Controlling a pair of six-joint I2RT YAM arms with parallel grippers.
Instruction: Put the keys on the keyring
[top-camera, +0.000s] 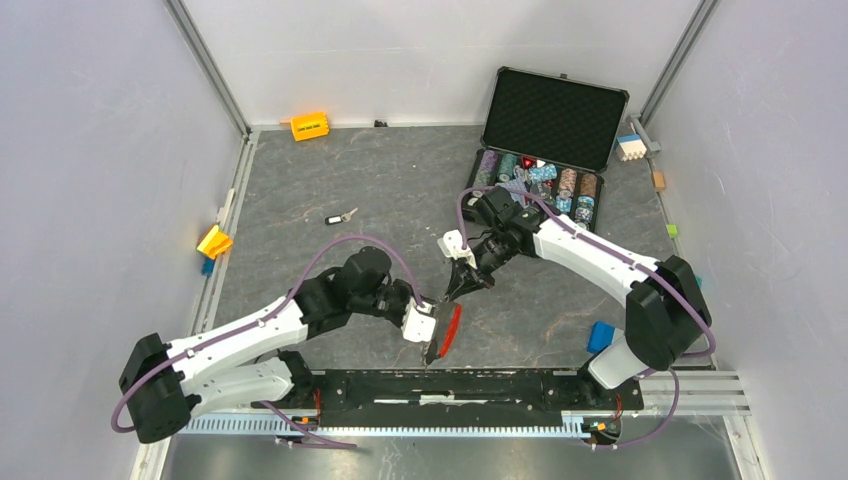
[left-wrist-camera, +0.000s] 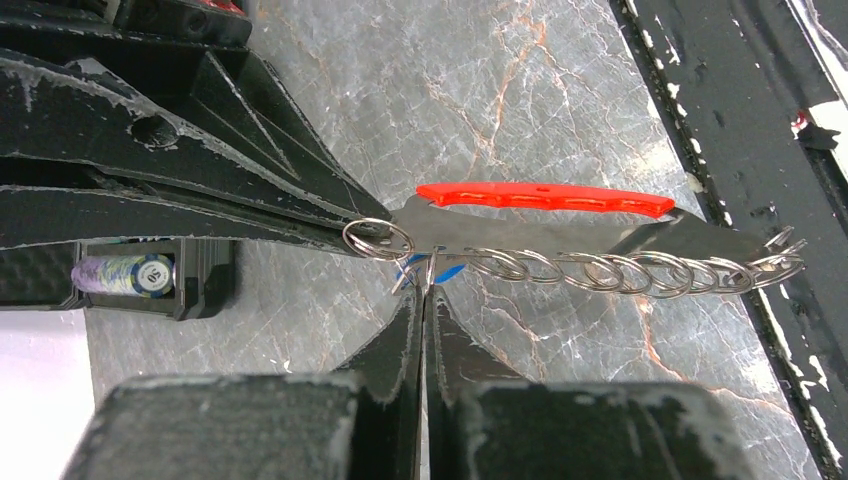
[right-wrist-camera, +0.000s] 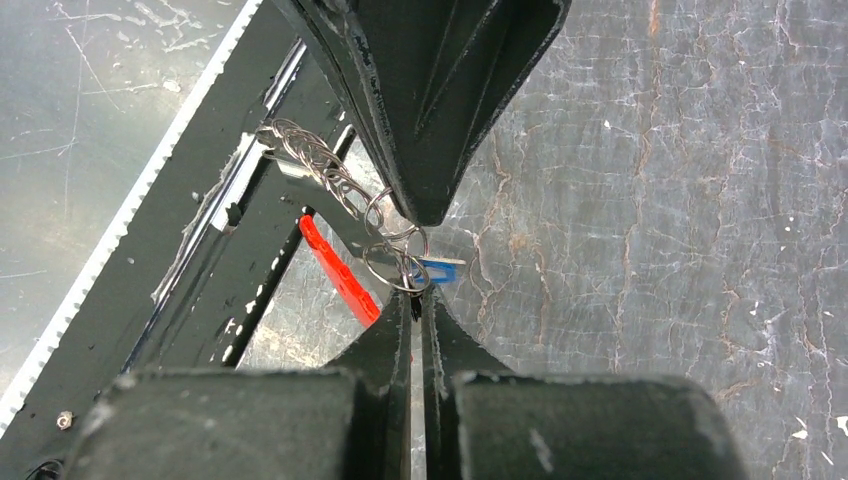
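The keyring hangs between both grippers above the table's front middle: red fob (top-camera: 453, 328), also in the left wrist view (left-wrist-camera: 540, 197) and the right wrist view (right-wrist-camera: 340, 270), with a silver chain (left-wrist-camera: 610, 270) (right-wrist-camera: 310, 165). My left gripper (top-camera: 432, 345) (left-wrist-camera: 428, 285) is shut on the chain's near end. My right gripper (top-camera: 462, 287) (right-wrist-camera: 415, 300) is shut on a silver ring (left-wrist-camera: 377, 240) (right-wrist-camera: 398, 268) that meets it. A key's blue-and-white tag (right-wrist-camera: 440, 268) (left-wrist-camera: 448, 271) hangs at that ring; the key itself is mostly hidden. Another small key (top-camera: 340, 217) lies on the table at mid-left.
An open black case (top-camera: 548, 118) of poker chips stands at the back right. An orange block (top-camera: 309, 126) lies at the back wall, a yellow block (top-camera: 214, 242) at the left edge, a blue block (top-camera: 600, 335) near the right arm's base. The black base rail (top-camera: 470, 388) runs just below the grippers.
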